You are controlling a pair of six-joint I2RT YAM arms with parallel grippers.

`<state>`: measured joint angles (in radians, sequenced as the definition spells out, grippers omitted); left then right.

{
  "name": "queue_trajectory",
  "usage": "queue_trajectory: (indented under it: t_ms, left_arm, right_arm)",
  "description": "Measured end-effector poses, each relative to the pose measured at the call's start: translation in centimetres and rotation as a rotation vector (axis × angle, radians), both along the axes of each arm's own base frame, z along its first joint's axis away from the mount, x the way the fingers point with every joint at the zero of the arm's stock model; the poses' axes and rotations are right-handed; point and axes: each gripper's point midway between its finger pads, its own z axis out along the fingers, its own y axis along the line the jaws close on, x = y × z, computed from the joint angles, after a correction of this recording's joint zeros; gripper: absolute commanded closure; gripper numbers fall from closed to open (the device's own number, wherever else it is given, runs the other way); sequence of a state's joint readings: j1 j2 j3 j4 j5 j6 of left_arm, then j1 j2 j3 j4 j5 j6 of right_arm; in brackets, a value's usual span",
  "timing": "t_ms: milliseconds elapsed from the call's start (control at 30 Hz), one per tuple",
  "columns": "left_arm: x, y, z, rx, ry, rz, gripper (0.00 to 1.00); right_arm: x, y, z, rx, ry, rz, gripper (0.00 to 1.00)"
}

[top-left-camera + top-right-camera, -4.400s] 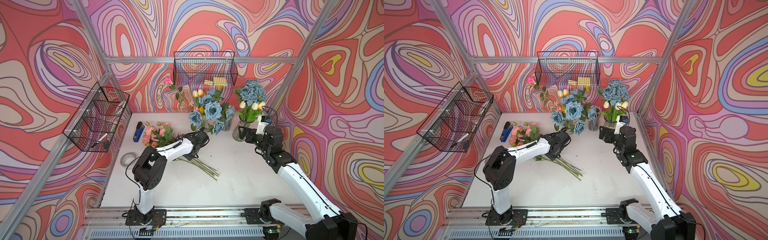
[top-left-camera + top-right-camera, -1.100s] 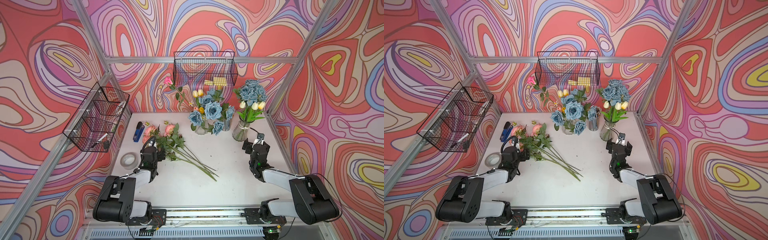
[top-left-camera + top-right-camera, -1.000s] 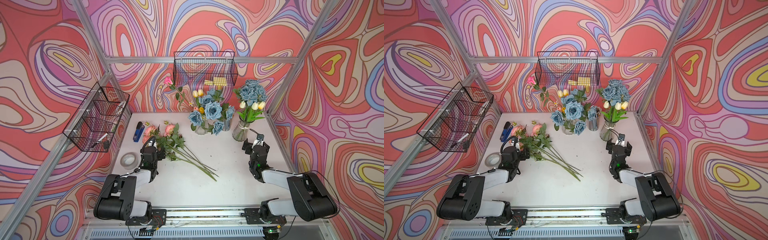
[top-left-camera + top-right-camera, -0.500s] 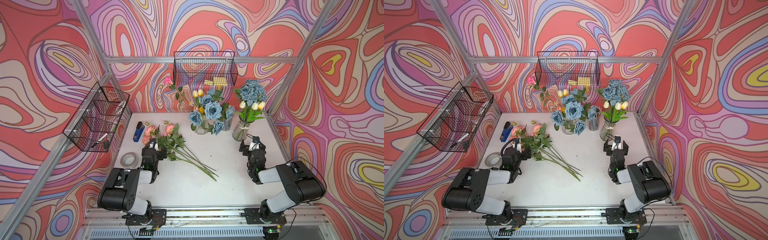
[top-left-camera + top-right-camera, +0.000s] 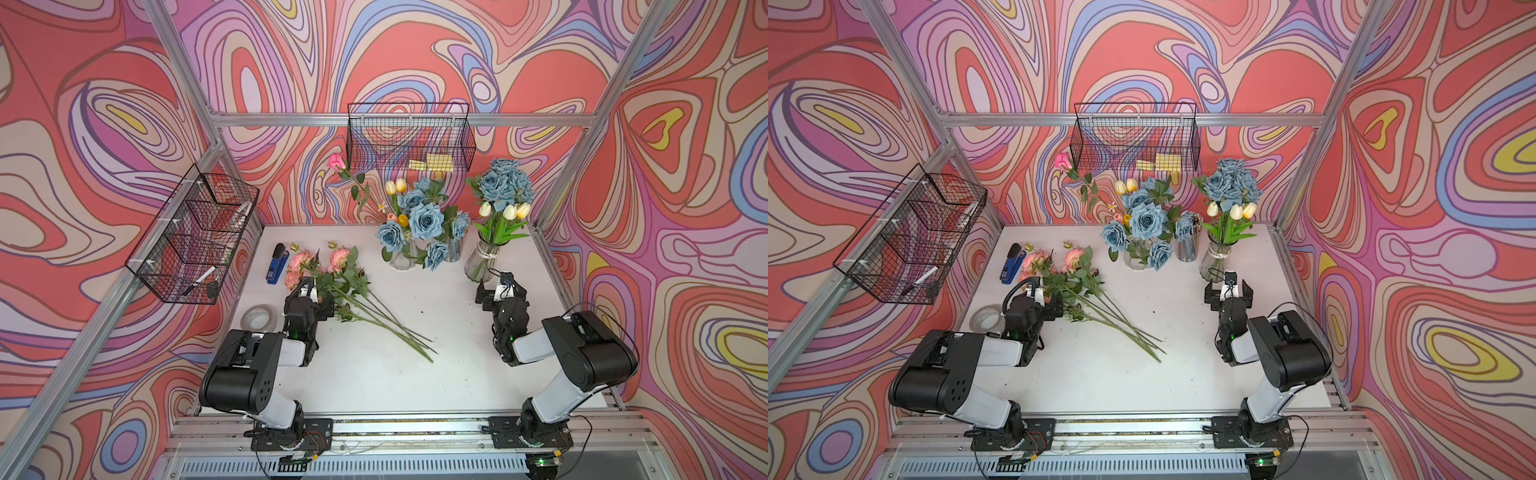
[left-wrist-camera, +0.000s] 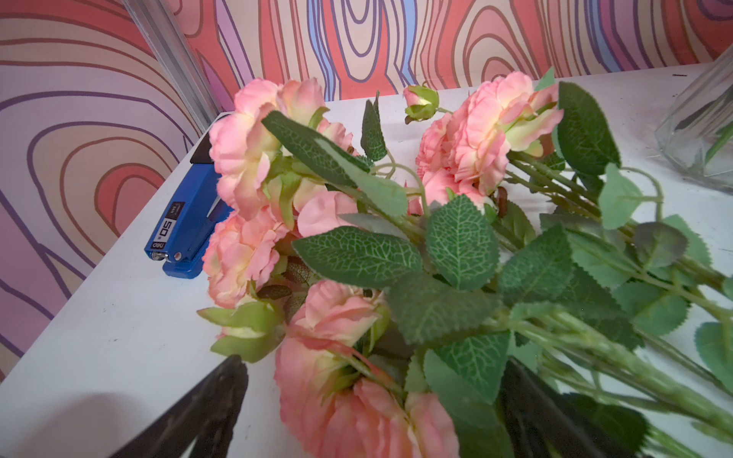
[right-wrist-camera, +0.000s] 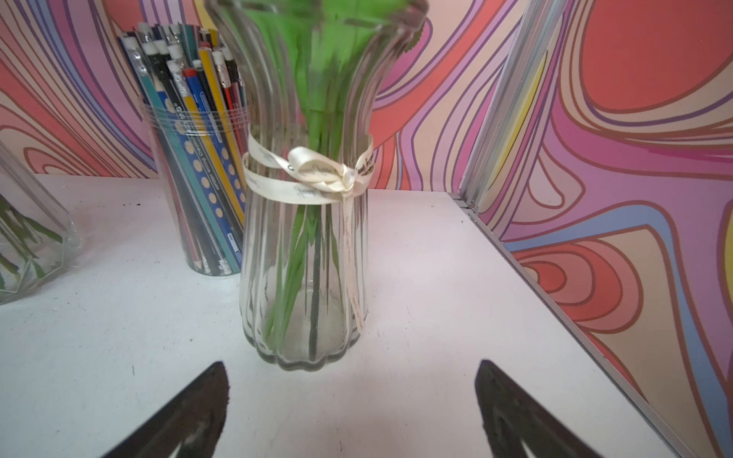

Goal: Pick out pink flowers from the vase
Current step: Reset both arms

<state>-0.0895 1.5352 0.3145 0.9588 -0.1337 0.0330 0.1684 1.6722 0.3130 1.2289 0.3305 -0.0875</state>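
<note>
Pink flowers [image 5: 300,262] lie right before the wide-open left tool [image 5: 309,297], stems slanting near-right; right tool [image 5: 498,291], also wide, sits well apart.

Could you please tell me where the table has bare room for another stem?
Bare: the table middle between the pink flowers' stems and the right gripper, and the near strip. Crowded: back edge with vases and pencil cup; left side with stapler, tape roll.

Pink flowers [image 6: 317,238] heaped on white table [image 6: 99,337], leafy stems trailing off, blue stapler [image 6: 186,222] just beside blooms, left gripper [image 6: 373,363] jaws wide apart.
</note>
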Motion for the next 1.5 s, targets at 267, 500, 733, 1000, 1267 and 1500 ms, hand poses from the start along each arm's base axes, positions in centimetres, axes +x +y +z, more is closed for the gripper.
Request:
queue_trajectory:
  t_ms: [267,500,733,1000,1267,1500]
  left_arm:
    - [1.1,1.2,0.5,-0.054,0.011,-0.004,0.0]
    - [1.0,1.2,0.0,-0.083,0.034,-0.015,0.0]
    - [1.0,1.1,-0.1,-0.088,0.038,-0.02,0.0]
    - [1.0,1.1,-0.1,-0.088,0.038,-0.02,0.0]
    - [1.0,1.1,-0.1,-0.088,0.038,-0.02,0.0]
    - [1.0,1.1,-0.1,-0.088,0.038,-0.02,0.0]
  right_arm:
    - [0.3,-0.9,-1.2,0.023,0.01,-0.016,0.02]
    - [3.3,-3.9,-0.7,0.098,0.048,-0.08,0.02]
    - [3.0,-3.8,-2.1,0.119,0.105,-0.072,0.02]
    - [3.0,-3.7,-2.4,0.125,0.117,-0.071,0.02]
    - [3.0,-3.7,-2.4,0.126,0.117,-0.071,0.02]
    - [3.0,-3.7,-2.4,0.126,0.118,-0.072,0.02]
